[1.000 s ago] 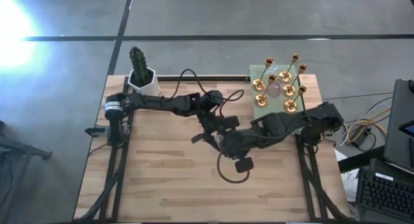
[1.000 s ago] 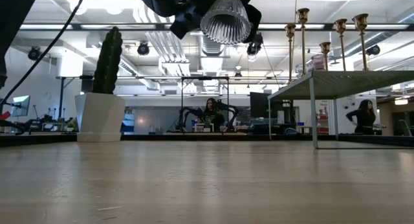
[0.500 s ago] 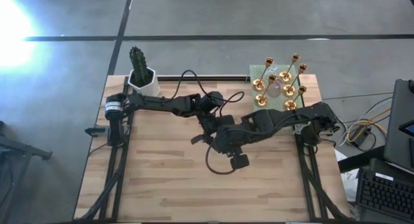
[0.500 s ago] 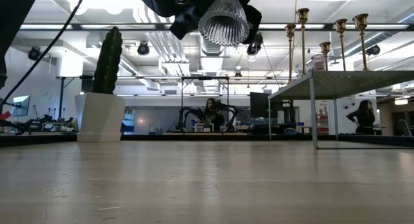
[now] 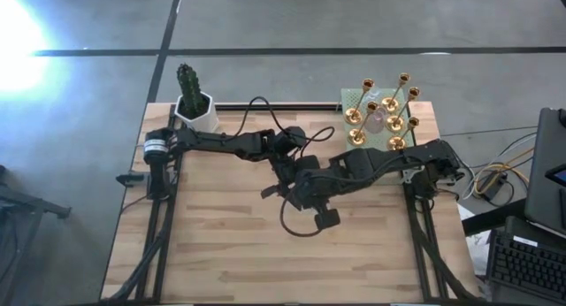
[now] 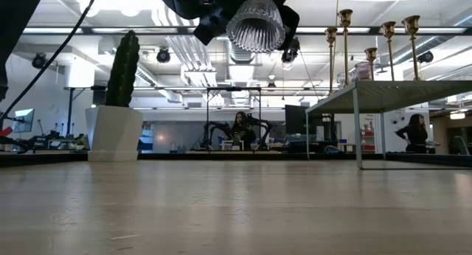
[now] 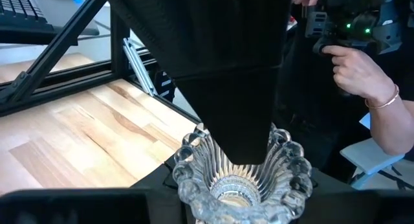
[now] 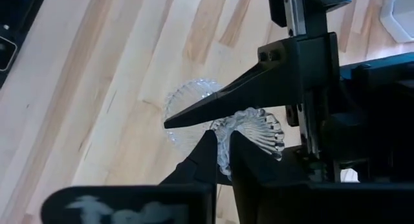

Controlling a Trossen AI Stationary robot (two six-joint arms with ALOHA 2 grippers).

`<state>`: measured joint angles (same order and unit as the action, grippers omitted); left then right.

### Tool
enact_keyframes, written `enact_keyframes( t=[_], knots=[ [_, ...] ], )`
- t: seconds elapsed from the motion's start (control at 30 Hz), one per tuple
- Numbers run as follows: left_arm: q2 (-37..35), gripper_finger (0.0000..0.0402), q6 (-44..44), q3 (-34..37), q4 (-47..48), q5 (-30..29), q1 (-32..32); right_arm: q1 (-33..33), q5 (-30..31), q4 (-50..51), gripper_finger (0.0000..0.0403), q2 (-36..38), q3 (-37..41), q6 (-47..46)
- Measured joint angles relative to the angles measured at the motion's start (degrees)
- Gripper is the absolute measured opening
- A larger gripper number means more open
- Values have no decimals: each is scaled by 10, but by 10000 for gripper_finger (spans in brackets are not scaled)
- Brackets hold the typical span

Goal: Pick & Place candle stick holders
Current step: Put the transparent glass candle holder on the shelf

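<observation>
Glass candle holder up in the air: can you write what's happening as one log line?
item: clear glass candle holder | state: held above table | left pincer: gripping it | right pincer: shut on its rim | phase: handover

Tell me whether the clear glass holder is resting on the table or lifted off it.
Lifted. In the low view the clear glass holder hangs high above the wooden table, gripped by the left hand, with the right hand shut on its rim.

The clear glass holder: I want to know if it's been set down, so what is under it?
Nothing: the clear glass holder hangs high over bare table, gripped by the left pincer and right pincer.
</observation>
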<state>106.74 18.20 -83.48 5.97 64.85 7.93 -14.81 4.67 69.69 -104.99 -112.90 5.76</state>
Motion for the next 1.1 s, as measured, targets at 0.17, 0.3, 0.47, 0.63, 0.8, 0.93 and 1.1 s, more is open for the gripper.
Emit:
enact_keyframes(
  t=[0.17,0.3,0.47,0.63,0.8,0.93,1.1],
  knots=[
    [0,134,-4,0,-1,-22,0,0,1,13,12,2,-2,6],
    [0,186,-2,0,-2,-60,2,-2,0,54,10,3,-10,-4],
    [-1,236,-2,-1,-1,-83,1,1,6,64,9,3,-11,-10],
    [-1,261,-5,-1,8,-129,4,0,29,97,9,7,-11,-39],
    [-2,265,-5,-2,35,-199,18,-2,71,134,8,20,-11,-74],
    [-2,265,-25,5,48,-210,35,-12,112,168,8,45,-12,-123],
    [-2,266,-29,23,46,-253,48,-36,167,204,8,77,-10,-199]
  ],
)
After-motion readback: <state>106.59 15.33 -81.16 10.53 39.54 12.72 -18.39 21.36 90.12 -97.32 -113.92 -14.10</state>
